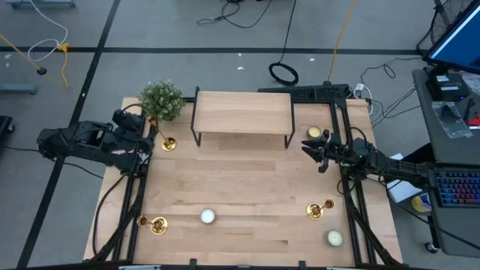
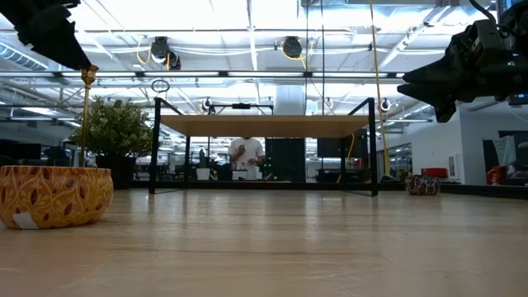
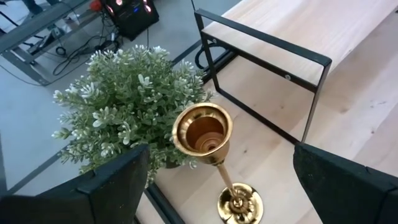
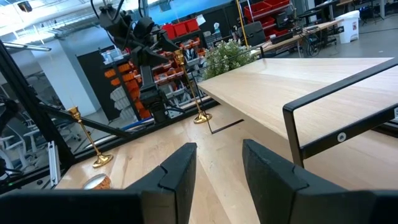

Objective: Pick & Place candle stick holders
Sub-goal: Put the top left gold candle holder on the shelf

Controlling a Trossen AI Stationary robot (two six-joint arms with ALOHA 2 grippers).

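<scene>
Three gold holders, each a thin stem with a small cup on a flared round base: one point(image 1: 168, 143) upper left beside the plant point(image 1: 161, 99), one point(image 1: 157, 224) lower left, one point(image 1: 316, 210) lower right. The left pincer point(image 3: 217, 177) hangs spread above the first. The right pincer point(image 4: 217, 165), also spread, hovers right of the wooden shelf point(image 1: 242, 110). Candles point(image 1: 207, 217) dot the counter point(image 1: 240, 180). No writing is legible.

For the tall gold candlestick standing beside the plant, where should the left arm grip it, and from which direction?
Probably the thin stem just under the cup of the candlestick, coming down from above. It stands upright, the left gripper already straddles it with open jaws, and the plant crowds one side.
</scene>
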